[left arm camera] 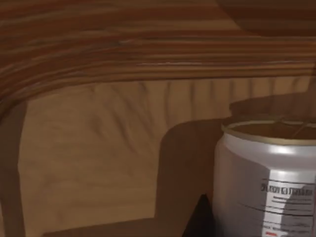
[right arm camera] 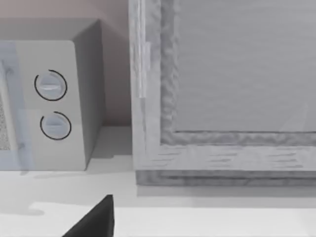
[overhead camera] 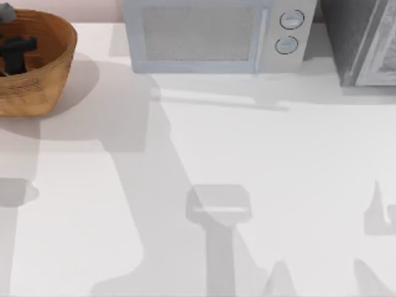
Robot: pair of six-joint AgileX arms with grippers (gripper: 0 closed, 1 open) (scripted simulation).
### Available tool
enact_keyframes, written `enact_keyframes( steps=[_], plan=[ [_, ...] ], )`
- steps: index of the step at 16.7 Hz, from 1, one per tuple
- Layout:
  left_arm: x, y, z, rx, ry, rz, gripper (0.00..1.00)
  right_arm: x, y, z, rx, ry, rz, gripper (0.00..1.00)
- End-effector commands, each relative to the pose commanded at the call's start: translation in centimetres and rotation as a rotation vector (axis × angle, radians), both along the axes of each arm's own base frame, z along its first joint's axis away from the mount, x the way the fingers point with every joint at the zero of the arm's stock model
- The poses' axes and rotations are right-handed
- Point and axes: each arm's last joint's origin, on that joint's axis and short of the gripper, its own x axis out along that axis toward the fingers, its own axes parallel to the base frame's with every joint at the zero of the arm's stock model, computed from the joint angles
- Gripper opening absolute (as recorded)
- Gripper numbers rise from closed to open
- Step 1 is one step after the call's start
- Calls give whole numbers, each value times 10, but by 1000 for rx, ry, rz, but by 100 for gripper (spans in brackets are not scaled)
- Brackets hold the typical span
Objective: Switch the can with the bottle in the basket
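Note:
The orange-brown wicker basket point(overhead camera: 46, 77) stands at the table's far left corner. My left gripper point(overhead camera: 15, 54) reaches down inside it. In the left wrist view the small white can point(left arm camera: 266, 182) with its dull gold top rim stands upright against the basket's ribbed inner wall point(left arm camera: 98, 148), with a dark part of my left gripper right beside it. From above, the can is hidden under the gripper. The bottle is out of view. A dark piece of my right gripper point(right arm camera: 94, 222) hangs over the table in front of the appliances.
A grey microwave point(overhead camera: 216, 34) with two round knobs point(overhead camera: 291, 20) stands at the back centre. A larger grey appliance point(overhead camera: 365, 40) fills the back right corner. White tabletop point(overhead camera: 247, 154) stretches from the basket to the right edge, crossed by arm shadows.

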Motion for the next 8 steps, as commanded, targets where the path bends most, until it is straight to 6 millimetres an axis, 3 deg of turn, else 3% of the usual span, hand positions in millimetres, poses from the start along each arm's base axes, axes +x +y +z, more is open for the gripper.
enact_keyframes(
  steps=[1, 2, 5, 8],
  plan=[
    [0, 0, 0, 0, 0, 0, 0, 0, 0, 0, 0, 0, 0, 100],
    [-7, -5, 24, -2, -27, -8, 0, 0, 0, 0, 0, 0, 0, 100],
    [-10, -4, 30, 4, -35, 3, 0, 0, 0, 0, 0, 0, 0, 100],
    [-25, -4, 56, 30, -87, 32, 0, 0, 0, 0, 0, 0, 0, 100]
  ],
)
